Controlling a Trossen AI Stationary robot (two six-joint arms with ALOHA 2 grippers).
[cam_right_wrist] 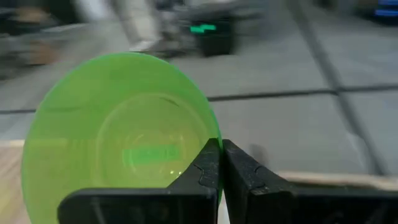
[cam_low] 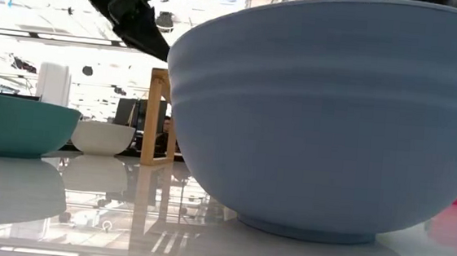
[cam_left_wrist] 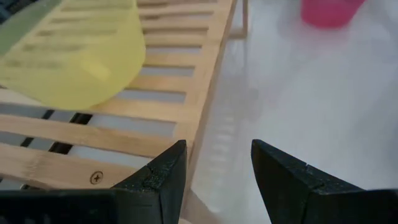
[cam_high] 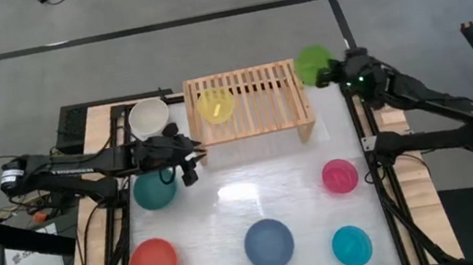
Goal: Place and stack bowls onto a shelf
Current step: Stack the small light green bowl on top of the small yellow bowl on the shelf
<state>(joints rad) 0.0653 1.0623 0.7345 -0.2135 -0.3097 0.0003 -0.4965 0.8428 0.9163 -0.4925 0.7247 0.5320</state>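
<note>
The pale wooden shelf (cam_high: 251, 102) stands at the table's far middle with the yellow bowl (cam_high: 216, 105) resting on its slatted top, toward the left end; the bowl also shows in the left wrist view (cam_left_wrist: 74, 53). My left gripper (cam_high: 197, 150) is open and empty just near of the shelf's left front corner. My right gripper (cam_high: 333, 71) is shut on the lime green bowl (cam_high: 312, 65), held in the air beyond the shelf's right end. The white (cam_high: 149, 117), dark teal (cam_high: 154, 190), red (cam_high: 153, 263), slate blue (cam_high: 268, 243), cyan (cam_high: 352, 245) and magenta (cam_high: 340, 175) bowls stand on the table. My right gripper pinches the lime green bowl's rim (cam_right_wrist: 208, 149) between its two fingers, one finger on each side of the wall. The bowl is lifted clear and tipped on its side, its opening facing the wrist camera.
The slate blue bowl (cam_low: 336, 112) stands close before the low camera and fills most of that view. The shelf's right two thirds of slats (cam_high: 272, 89) are bare. A dark box (cam_high: 76, 128) lies at the table's far left corner.
</note>
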